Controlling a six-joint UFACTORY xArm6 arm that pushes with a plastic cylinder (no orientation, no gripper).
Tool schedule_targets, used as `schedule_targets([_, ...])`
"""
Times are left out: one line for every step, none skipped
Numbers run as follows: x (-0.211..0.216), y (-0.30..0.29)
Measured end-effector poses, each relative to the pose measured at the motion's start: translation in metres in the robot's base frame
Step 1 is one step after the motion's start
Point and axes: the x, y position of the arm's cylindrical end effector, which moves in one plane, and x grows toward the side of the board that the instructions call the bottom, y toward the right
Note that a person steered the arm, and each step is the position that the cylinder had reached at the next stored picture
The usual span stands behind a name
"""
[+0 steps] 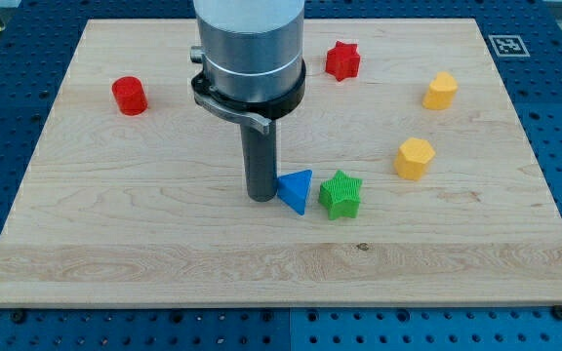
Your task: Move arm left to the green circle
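Observation:
My tip (261, 199) rests on the wooden board (144, 244) near its middle. It stands just left of a blue triangle (297, 190), touching it or nearly so. A green star (341, 193) sits right of the triangle, close beside it. No green circle shows in the camera view. The arm's wide grey body (249, 49) hides part of the board at the view's top centre.
A red cylinder (129, 95) stands at the upper left. A red star (341, 60) is at the top, right of the arm. A yellow hexagonal block and a yellow heart-shaped block sit at the right. A black-and-white marker (505, 44) is just outside the board's top right corner.

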Motion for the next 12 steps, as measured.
schedule_targets([0.000, 0.001])
schedule_targets([0.000, 0.001])
schedule_targets([0.000, 0.000])
schedule_targets([0.000, -0.014])
schedule_targets([0.000, -0.026])
schedule_targets([0.000, -0.037])
schedule_targets([-0.004, -0.047])
schedule_targets([-0.019, -0.058])
schedule_targets([-0.021, -0.061])
schedule_targets([-0.021, -0.065])
schedule_targets([-0.028, -0.072])
schedule_targets([-0.038, -0.080])
